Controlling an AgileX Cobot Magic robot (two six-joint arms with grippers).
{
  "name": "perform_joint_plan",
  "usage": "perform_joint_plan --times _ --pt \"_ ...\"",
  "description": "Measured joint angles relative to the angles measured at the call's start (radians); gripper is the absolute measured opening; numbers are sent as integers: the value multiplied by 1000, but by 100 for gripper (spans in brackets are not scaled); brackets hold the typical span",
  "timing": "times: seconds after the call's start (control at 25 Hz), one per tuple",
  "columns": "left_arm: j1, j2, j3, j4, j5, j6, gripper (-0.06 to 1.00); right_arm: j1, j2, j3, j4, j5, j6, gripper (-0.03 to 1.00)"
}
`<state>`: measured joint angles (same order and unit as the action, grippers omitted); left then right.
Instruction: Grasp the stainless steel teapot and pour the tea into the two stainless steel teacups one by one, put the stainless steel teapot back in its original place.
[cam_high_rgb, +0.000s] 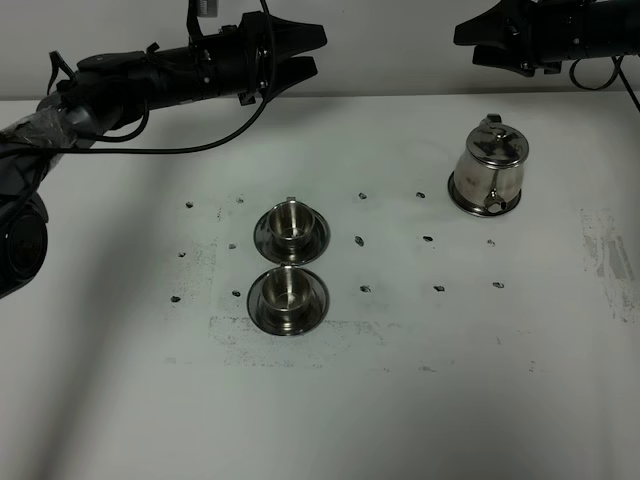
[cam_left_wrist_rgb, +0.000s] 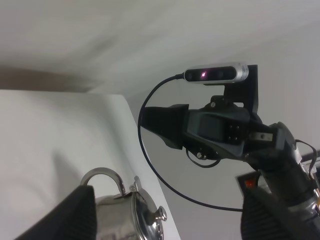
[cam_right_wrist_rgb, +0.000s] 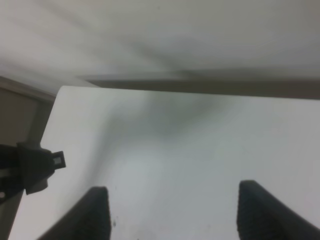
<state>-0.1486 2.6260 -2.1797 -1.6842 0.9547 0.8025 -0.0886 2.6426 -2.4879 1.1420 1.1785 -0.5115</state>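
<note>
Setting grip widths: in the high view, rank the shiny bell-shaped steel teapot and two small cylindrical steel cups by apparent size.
1. Shiny bell-shaped steel teapot: largest.
2. Far steel cup and near steel cup: alike; any edge to the near one may be camera nearness, so unranked.

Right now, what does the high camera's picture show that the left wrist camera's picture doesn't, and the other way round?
Only the high view shows the farther cup and the nearer cup. Only the left wrist view shows the small camera mounted on the other arm. Both show the teapot and the white table.
</note>
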Motion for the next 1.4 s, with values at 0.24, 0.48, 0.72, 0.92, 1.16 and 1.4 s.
perform_joint_plan --times 0.24,0.48,0.72,0.92,1.16,1.4 --pt "0 0 0 0 1 0 60 0 0 0 0 0 0 56" --pt "0 0 0 0 1 0 60 0 0 0 0 -1 0 56" --pt "0 0 0 0 0 0 60 0 0 0 -5 -2 0 56" --pt "0 0 -49 46 -8 10 59 -1 0 -38 -120 6 0 56" --pt "0 0 -269 343 -23 -127 58 -14 -23 -183 -346 31 89 56" --pt "-27 0 -489 838 18 -387 56 -18 -85 -184 -572 37 151 56"
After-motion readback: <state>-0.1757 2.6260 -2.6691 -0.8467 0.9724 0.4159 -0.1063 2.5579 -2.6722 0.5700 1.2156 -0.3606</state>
